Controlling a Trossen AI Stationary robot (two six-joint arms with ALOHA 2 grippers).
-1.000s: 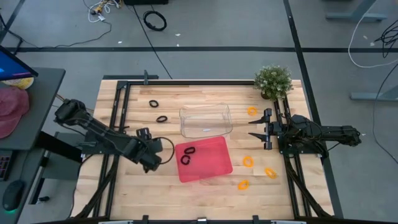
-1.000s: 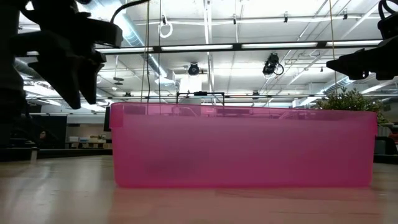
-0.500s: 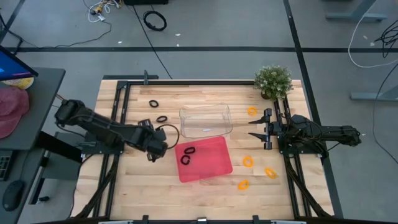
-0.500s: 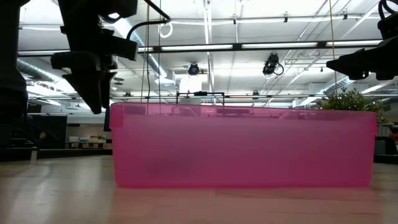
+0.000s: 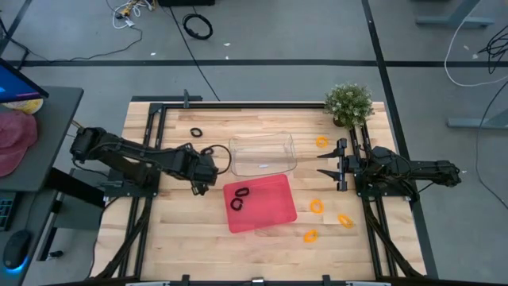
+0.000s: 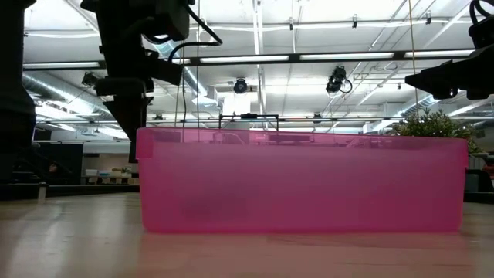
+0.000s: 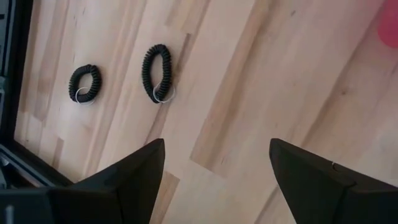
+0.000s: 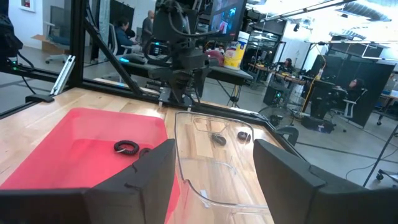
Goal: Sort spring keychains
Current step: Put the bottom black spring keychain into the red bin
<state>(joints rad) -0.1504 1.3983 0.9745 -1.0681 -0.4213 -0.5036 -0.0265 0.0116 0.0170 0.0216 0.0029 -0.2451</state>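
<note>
Black spring keychains (image 7: 157, 73) lie on the tabletop (image 5: 159, 230) just ahead of the left end effector (image 7: 216, 180), open and empty; light, springy coils, best pinched across the loop

The high view looks straight down from well above, taking in the whole tabletop (image 5: 175, 238), both arms and the floor around. The low view sits at tabletop height, pressed close to the red tray (image 6: 301, 181), whose wall fills most of it, and faces level into the room and ceiling beyond. The left wrist view looks steeply down, close over the wood, past its own two fingers. The right wrist view faces across the tabletop toward the left arm and the room behind. The tray shows in the high, low and right wrist views.
</note>
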